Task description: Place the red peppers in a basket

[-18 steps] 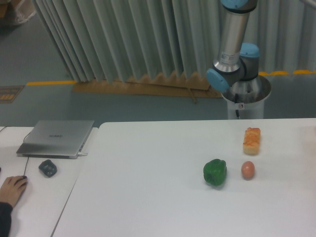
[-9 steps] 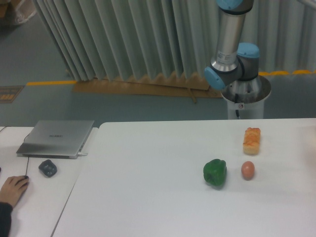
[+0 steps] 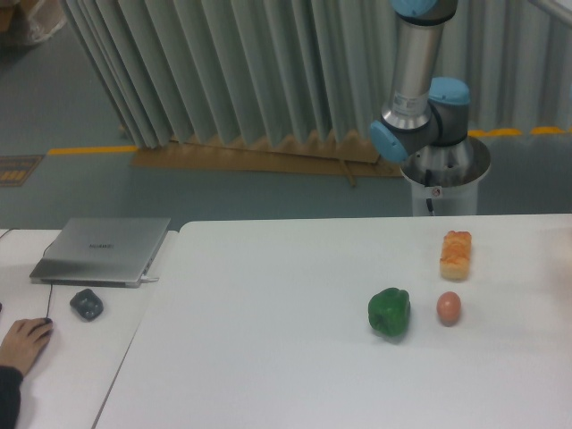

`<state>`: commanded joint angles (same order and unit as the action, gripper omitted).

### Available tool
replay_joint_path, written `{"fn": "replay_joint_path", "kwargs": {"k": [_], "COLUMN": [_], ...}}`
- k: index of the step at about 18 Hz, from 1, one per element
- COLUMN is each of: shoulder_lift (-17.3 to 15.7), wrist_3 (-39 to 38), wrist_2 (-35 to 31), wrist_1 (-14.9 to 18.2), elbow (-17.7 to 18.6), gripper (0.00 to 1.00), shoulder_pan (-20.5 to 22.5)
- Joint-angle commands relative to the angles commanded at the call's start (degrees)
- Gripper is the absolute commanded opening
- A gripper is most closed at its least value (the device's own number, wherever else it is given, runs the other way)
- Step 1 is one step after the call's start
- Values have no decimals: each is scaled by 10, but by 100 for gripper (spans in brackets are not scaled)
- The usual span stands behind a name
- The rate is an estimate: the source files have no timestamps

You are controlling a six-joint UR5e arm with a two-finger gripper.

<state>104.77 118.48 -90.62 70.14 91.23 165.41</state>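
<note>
The red pepper is out of view, and no basket shows either. The gripper is out of view; only the arm's base and lower links show behind the table at the upper right. On the white table lie a green bell pepper, a brown egg right of it, and a piece of bread behind the egg.
A closed laptop and a dark mouse lie on a second table at the left. A person's hand rests at the lower left edge. A pleated curtain hangs behind.
The arm's lower link has shifted slightly to the left since a second ago. The things on the table have not moved.
</note>
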Motion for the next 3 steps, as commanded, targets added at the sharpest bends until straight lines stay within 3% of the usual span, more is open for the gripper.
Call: {"fn": "replay_joint_path", "kwargs": {"k": [3], "shoulder_lift": [-1], "wrist_3": [0], "wrist_2": [0], "wrist_1": [0], "elbow": [-2], "gripper": [100], "shoulder_pan": [0]}}
